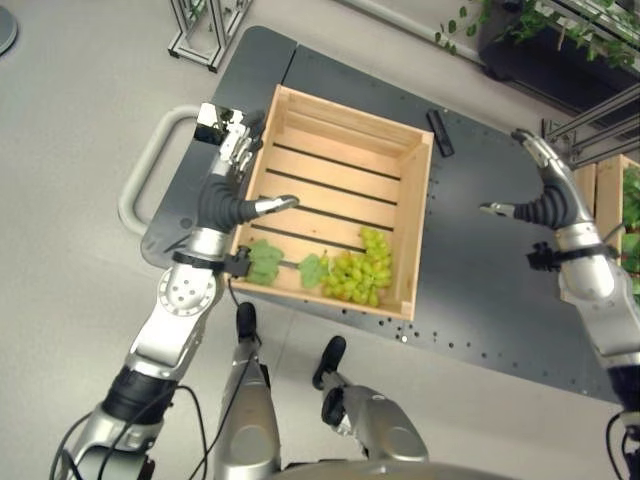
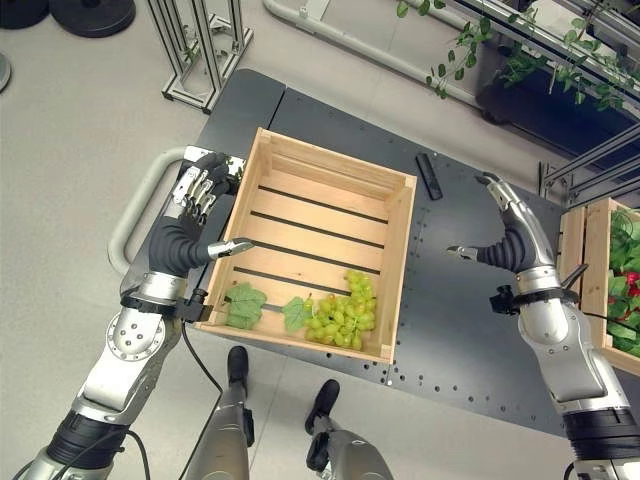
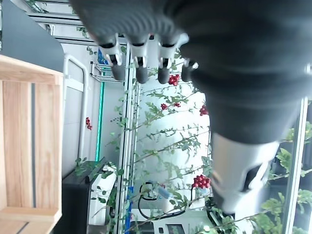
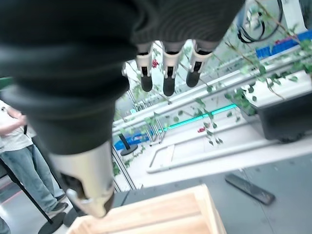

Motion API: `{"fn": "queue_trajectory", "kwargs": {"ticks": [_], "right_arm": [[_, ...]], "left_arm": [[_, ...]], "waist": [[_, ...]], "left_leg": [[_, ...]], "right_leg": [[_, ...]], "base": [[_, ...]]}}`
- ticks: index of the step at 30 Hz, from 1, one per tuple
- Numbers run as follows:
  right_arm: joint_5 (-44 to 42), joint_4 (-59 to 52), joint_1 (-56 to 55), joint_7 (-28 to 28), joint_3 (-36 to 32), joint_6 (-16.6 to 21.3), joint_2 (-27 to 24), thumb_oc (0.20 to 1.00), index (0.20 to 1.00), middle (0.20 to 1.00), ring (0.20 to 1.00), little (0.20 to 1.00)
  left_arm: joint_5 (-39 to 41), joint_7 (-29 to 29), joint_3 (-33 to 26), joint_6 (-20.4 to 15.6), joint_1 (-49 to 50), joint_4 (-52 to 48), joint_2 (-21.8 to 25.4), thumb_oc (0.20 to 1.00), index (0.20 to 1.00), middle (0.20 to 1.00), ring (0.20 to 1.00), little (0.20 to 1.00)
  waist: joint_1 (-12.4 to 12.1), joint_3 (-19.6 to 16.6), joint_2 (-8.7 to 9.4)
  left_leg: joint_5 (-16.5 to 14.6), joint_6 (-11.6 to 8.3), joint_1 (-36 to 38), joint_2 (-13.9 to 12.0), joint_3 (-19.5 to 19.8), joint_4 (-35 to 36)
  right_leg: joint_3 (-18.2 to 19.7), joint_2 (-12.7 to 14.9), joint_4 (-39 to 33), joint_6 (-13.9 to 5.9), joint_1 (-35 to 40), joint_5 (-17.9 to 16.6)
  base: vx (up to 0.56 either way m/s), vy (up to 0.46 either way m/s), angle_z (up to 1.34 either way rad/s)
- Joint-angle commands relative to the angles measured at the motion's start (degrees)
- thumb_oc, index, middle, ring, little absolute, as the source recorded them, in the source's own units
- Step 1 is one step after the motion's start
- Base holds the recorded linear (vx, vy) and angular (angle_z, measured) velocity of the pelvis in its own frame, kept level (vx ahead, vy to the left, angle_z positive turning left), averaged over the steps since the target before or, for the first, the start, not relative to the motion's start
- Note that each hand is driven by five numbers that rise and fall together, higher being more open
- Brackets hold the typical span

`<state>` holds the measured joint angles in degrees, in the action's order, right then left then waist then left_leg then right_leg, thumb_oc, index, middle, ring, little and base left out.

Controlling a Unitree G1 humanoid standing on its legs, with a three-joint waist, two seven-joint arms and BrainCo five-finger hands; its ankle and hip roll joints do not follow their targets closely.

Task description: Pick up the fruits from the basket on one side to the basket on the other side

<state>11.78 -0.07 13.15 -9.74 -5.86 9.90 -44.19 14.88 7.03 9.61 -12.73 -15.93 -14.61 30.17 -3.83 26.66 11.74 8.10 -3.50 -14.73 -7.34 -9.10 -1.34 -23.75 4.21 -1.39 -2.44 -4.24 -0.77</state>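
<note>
Both hands open; grapes in crate

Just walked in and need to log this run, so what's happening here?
A humanoid robot stands over a wooden crate on a dark cart. A bunch of green grapes with leaves lies in the crate's near corner. Both hands are open and hold nothing: the left hand hangs by the crate's left wall, the right hand above the cart to the crate's right. A second crate sits at the far right.
</note>
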Motion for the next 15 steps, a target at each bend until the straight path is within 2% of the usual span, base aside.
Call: {"fn": "queue_trajectory", "kwargs": {"ticks": [1,3,4,5,8,9,10,11,15], "right_arm": [[-0.53,-2.6,2.24,-1.46,2.54,2.51,-1.52,1.0,1.0,1.0,1.0,1.0],[-1.24,-3.01,4.32,-0.27,5.68,3.14,-1.16,1.0,1.0,1.0,1.0,1.0],[-1.24,-2.91,7.47,1.65,11.02,3.73,-1.1,1.0,1.0,1.0,1.0,1.0],[-1.25,-2.66,7.84,1.57,11.3,3.8,-1.11,1.0,1.0,1.0,1.0,1.0],[0.43,-2.56,14.0,3.57,19.6,4.21,-1.77,1.0,1.0,1.0,1.0,1.0],[0.43,-2.55,14.02,3.56,19.62,4.22,-1.76,1.0,1.0,1.0,1.0,1.0],[1.87,-2.22,20.24,5.23,27.07,4.36,-0.72,1.0,1.0,1.0,1.0,1.0],[1.88,-1.97,20.61,5.14,27.35,4.43,-0.67,1.0,1.0,1.0,1.0,1.0],[3.44,0.73,27.41,6.62,35.0,3.98,0.74,1.0,1.0,1.0,1.0,1.0]], "left_arm": [[1.53,-0.46,-1.42,-2.37,1.04,-2.48,-0.51,1.0,1.0,1.0,1.0,1.0],[2.77,-0.83,-0.16,-2.61,0.27,-2.73,-0.7,1.0,1.0,1.0,1.0,1.0],[4.83,-2.11,2.08,-2.88,-0.87,-3.5,-0.92,1.0,1.0,1.0,1.0,1.0],[4.86,-2.13,1.93,-2.91,-0.91,-3.45,-0.91,1.0,1.0,1.0,1.0,1.0],[7.54,-3.82,4.52,-3.09,-3.39,-4.36,-0.7,1.0,1.0,1.0,1.0,1.0],[7.54,-3.82,4.51,-3.09,-3.38,-4.36,-0.7,1.0,1.0,1.0,1.0,1.0],[10.17,-4.68,7.68,-3.39,-5.71,-4.78,-1.0,1.0,1.0,1.0,1.0,1.0],[10.19,-4.7,7.52,-3.42,-5.75,-4.72,-1.01,1.0,1.0,1.0,1.0,1.0],[11.38,-4.96,11.45,-3.29,-7.81,-3.89,-2.65,1.0,1.0,1.0,1.0,1.0]], "waist": [[0.41,-6.05,2.08],[-0.08,-5.65,2.1],[-1.02,-4.78,1.98],[-0.87,-4.76,1.98],[-2.09,-3.26,1.24],[-2.07,-3.26,1.24],[-3.85,-1.88,0.52],[-3.69,-1.82,0.5],[-5.57,-0.23,-0.16]], "left_leg": [[-6.38,-2.54,1.8,-2.11,-0.88,-4.35],[-6.4,-2.45,1.4,-2.18,-0.69,-4.67],[-6.25,-2.45,0.59,-2.19,-0.2,-5.13],[-6.27,-2.45,0.54,-2.2,-0.19,-5.19],[-5.75,-2.61,-0.71,-2.15,0.48,-5.36],[-5.75,-2.61,-0.72,-2.15,0.49,-5.36],[-5.13,-2.82,-1.7,-2.04,1.11,-5.22],[-5.13,-2.82,-1.71,-2.05,1.14,-5.24],[-4.71,-2.86,-3.43,-2.35,2.08,-5.93]], "right_leg": [[-0.54,4.0,2.1,-5.14,-0.2,2.53],[-0.46,4.04,2.31,-5.17,-0.38,2.54],[-0.6,4.08,2.5,-5.19,-0.83,2.37],[-0.61,4.07,2.52,-5.18,-0.87,2.36],[-1.24,4.05,2.6,-5.17,-1.62,2.2],[-1.25,4.05,2.6,-5.17,-1.62,2.21],[-2.02,4.01,2.55,-5.08,-2.07,2.02],[-2.04,3.99,2.55,-5.07,-2.06,2.01],[-2.93,3.93,2.49,-5.14,-2.56,1.64]], "base": [[0.0,0.0,0.0],[-0.03,-0.014,-0.01],[-0.05,-0.023,-0.02],[-0.07,-0.036,-0.02],[-0.04,-0.033,0.04],[-0.03,-0.052,0.03],[-0.02,-0.037,0.02],[-0.02,-0.041,0.11],[-0.02,-0.011,0.17]]}}
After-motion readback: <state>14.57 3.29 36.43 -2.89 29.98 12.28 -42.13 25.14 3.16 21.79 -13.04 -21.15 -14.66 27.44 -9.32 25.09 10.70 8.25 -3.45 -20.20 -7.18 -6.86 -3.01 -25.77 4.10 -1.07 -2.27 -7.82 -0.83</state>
